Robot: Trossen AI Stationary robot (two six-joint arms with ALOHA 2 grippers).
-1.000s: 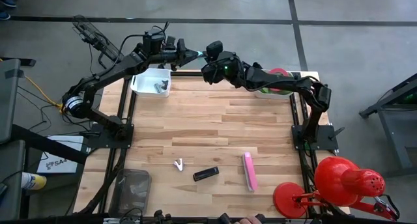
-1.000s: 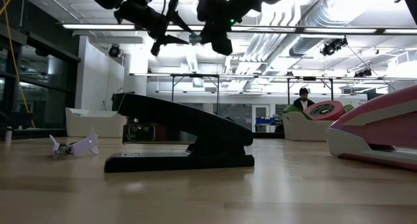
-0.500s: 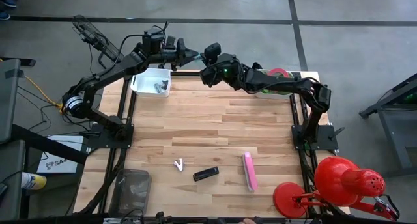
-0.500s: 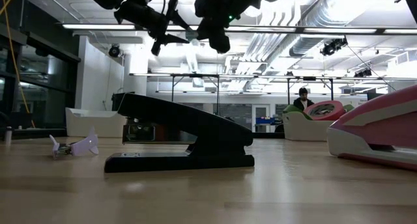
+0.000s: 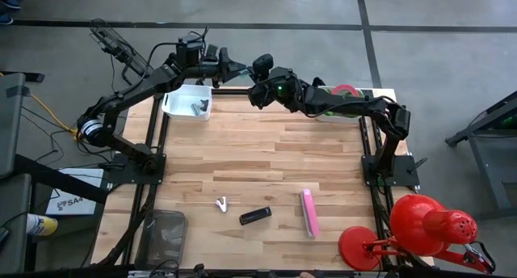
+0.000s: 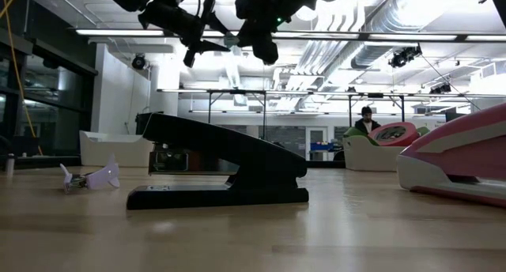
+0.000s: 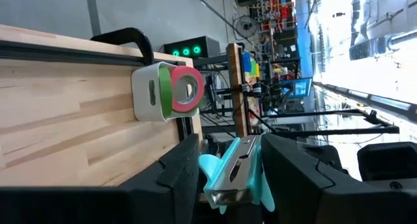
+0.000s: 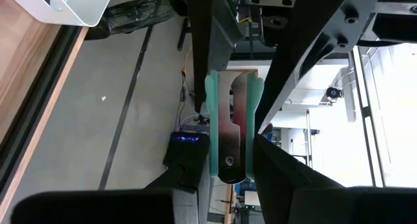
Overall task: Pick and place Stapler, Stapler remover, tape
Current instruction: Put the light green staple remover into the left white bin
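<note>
The staple remover (image 7: 236,173) is passing mid-air above the worktop's (image 5: 258,165) far edge, pinched between the left fingers (image 7: 179,178) and the narrowly closed right fingers (image 8: 280,178), so I'd release only once the other grip is sitting firm.

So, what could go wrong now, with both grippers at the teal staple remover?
1. The staple remover hangs between the left gripper and the right gripper near the far edge of the table; a slip in this handover could drop it off the table.
2. The two wrists are very close and could bump.
</note>
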